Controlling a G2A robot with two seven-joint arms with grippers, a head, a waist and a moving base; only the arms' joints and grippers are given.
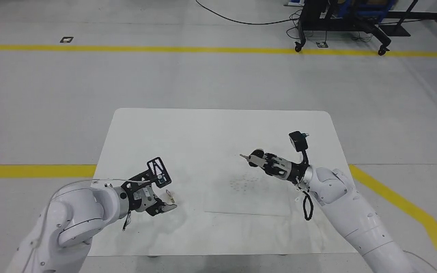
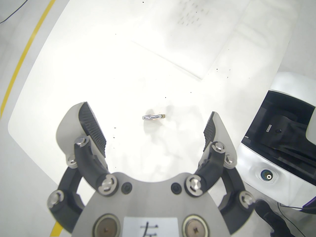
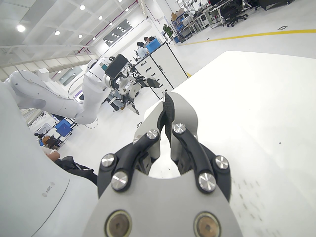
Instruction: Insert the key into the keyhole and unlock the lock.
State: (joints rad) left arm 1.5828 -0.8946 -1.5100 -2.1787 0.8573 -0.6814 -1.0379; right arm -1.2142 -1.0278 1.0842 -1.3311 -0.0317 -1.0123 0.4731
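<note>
A small silver lock [image 2: 153, 117] lies on the white table [image 2: 103, 57] near its front left corner. My left gripper [image 2: 148, 112] hovers over it, open, with the lock in the gap between its ribbed fingers [image 2: 92, 127], not touching them. From above, that left gripper [image 1: 168, 203] sits low at the table's front left. My right gripper [image 1: 251, 158] is held above the table's middle right, shut on a thin metal key [image 1: 243, 156] that pokes out toward the left. In the right wrist view the key's edge [image 3: 165, 96] shows at the tip of the right gripper [image 3: 166, 101].
A thin clear sheet [image 1: 246, 194] with faint dark marks lies on the table between the two arms. The table's front edge [image 1: 205, 254] is close to the left gripper. Yellow floor lines [image 1: 205, 48] run behind and beside the table.
</note>
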